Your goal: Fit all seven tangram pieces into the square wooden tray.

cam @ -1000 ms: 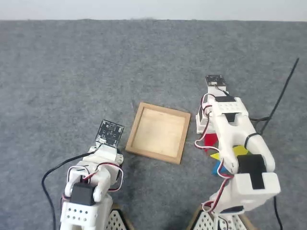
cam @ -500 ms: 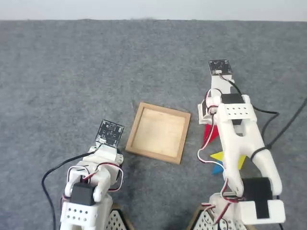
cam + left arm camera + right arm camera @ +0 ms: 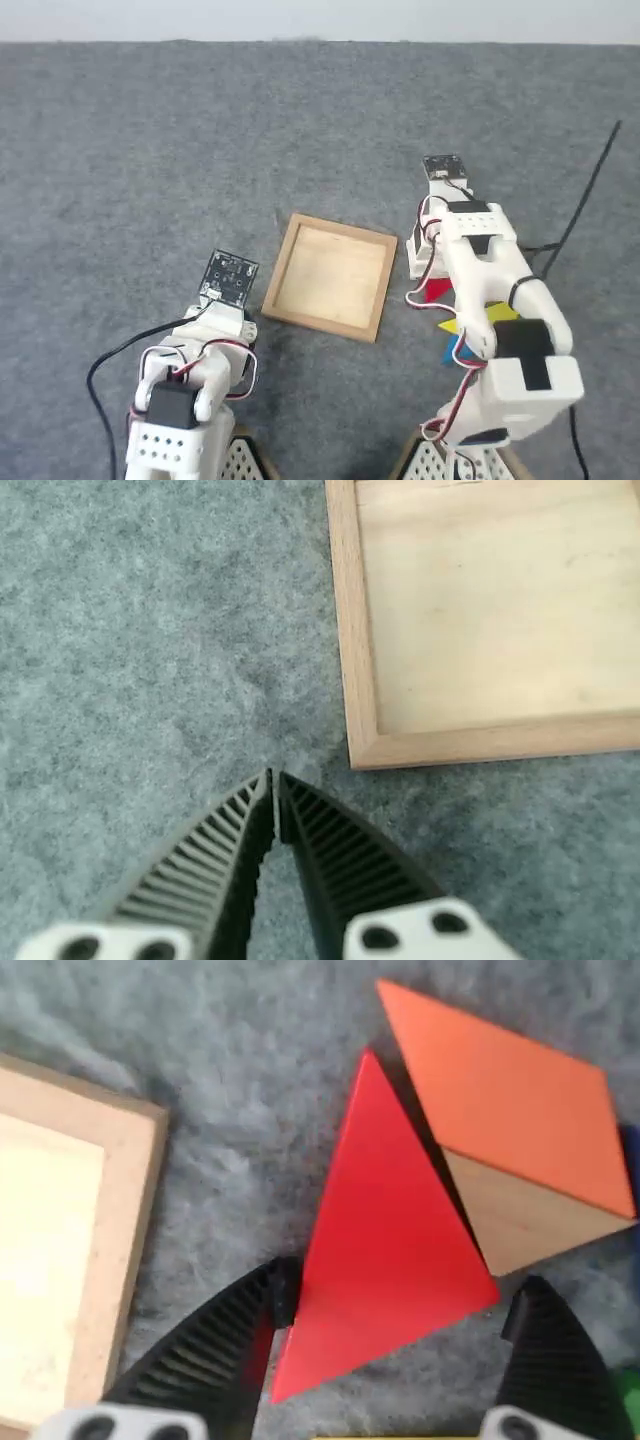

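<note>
We log the left tool (image 3: 272, 780) clenched on nothing, its tips near a corner of the wooden tray (image 3: 352, 670) on the grey counter (image 3: 130, 630). The right tool (image 3: 405, 1285) is released, with its jaws straddling the red triangle (image 3: 385, 1240) beside the tray. An orange piece (image 3: 500, 1090) lies just beside the triangle.

Grey carpeted tabletop (image 3: 150, 130), pale wall strip (image 3: 320, 20) along its far edge.

Tray (image 3: 320, 324): pale natural wood. Surface (image 3: 150, 150): mottled grey. Red triangle (image 3: 385, 1250), orange piece (image 3: 500, 1100), yellow piece (image 3: 450, 325), blue piece (image 3: 452, 350): solid colours.
</note>
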`<state>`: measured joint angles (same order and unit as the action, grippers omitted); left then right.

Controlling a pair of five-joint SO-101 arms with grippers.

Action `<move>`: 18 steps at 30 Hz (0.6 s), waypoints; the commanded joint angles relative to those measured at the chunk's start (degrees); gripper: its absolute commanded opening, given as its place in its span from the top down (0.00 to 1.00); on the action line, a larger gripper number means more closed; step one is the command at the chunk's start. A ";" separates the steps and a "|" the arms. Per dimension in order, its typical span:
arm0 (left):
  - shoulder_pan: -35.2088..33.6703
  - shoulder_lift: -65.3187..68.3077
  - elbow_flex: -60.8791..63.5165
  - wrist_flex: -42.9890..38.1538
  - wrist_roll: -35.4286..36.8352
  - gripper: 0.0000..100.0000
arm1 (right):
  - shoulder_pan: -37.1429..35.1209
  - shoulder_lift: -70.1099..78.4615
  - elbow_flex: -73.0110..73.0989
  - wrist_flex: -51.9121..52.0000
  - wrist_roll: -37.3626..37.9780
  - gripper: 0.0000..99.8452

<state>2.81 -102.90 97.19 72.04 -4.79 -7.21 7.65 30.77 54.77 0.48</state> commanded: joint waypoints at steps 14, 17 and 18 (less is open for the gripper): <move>-0.26 -1.23 -0.66 0.26 0.26 0.99 | -0.13 2.33 -3.69 -0.48 0.62 0.77; -0.26 -1.23 -0.66 0.26 0.26 0.99 | -0.57 -0.31 -3.43 1.01 0.70 0.77; -0.26 -1.23 -0.66 0.26 0.26 0.99 | -0.57 -1.71 -3.43 1.98 0.70 0.77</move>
<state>2.81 -102.90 97.19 72.04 -4.79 -6.86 9.85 29.01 54.77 0.66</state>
